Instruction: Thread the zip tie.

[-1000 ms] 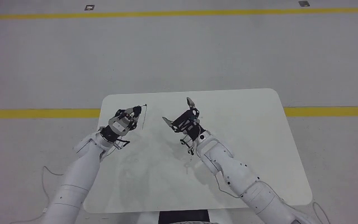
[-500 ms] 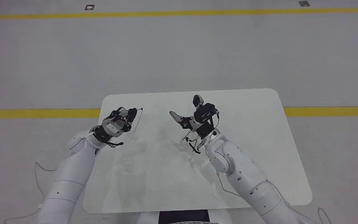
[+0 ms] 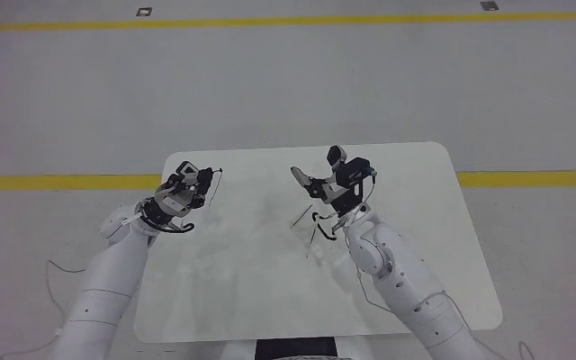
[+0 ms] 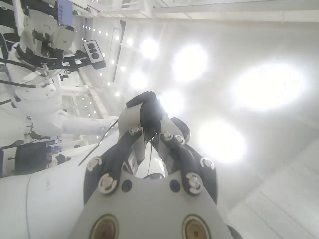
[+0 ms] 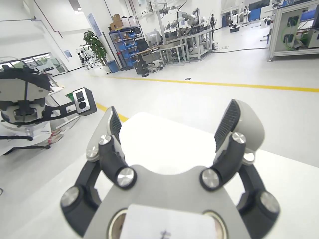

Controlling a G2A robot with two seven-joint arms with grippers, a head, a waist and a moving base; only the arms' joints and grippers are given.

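**Left end effector clamps zip tie; right end effector spread wide**

The left end effector [image 4: 149, 109] is pinched closed on the thin black zip tie [image 3: 216, 177], which sticks out past its fingertips above the far left corner of the bench [image 3: 423, 180]. The right end effector [image 5: 174, 118] has its fingers spread wide over the far middle of the bench, well apart from the left one. A thin dark strip [image 3: 301, 216] lies on the bench just beside the right arm; I cannot tell what it is. A yellow line [image 3: 270, 21] crosses the floor beyond. Farther back in the room stand shelving [image 5: 124, 43] and a potted plant [image 5: 93, 42].
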